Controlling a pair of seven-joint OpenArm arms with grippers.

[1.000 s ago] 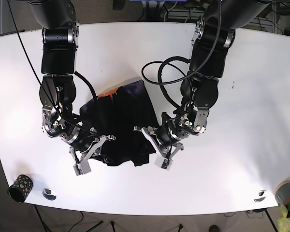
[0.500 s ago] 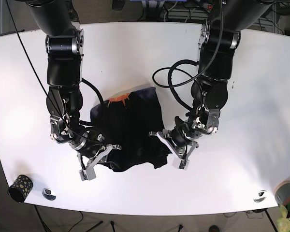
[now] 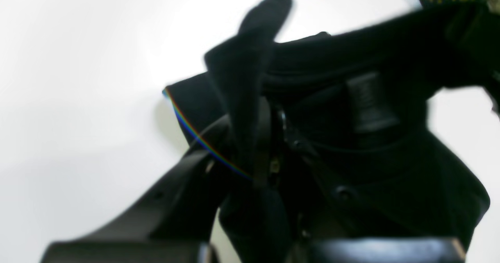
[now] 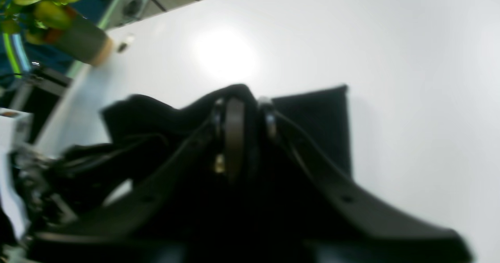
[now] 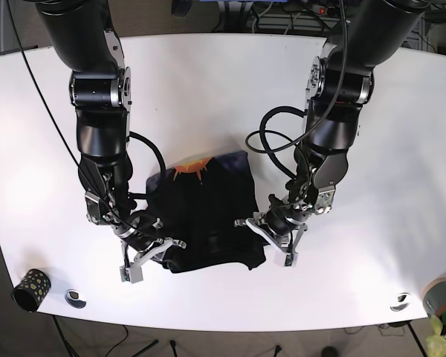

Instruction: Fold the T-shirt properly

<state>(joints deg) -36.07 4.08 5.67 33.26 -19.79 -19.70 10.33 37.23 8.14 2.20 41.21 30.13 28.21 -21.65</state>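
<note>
The black T-shirt (image 5: pixel 208 212) lies bunched on the white table (image 5: pixel 223 74), its orange print (image 5: pixel 186 168) at the far edge. My left gripper (image 5: pixel 263 236) is shut on the shirt's lower right corner. My right gripper (image 5: pixel 153 254) is shut on its lower left corner. In the left wrist view the left gripper (image 3: pixel 267 134) pinches dark cloth, and a flap of T-shirt (image 3: pixel 261 24) sticks up past the tips. The right wrist view shows the right gripper (image 4: pixel 244 114) closed on a fold of T-shirt (image 4: pixel 312 114).
A black cup with yellow dots (image 5: pixel 31 288) stands at the near left edge, next to a small metal disc (image 5: pixel 76 297). Another disc (image 5: pixel 400 301) and a potted plant (image 5: pixel 442 301) sit at the near right. A black cable (image 5: pixel 271 141) loops beside the left arm.
Both grippers moved toward the table's near edge and a little rightward, dragging the T-shirt with them. The cloth now lies flatter and more compact.
</note>
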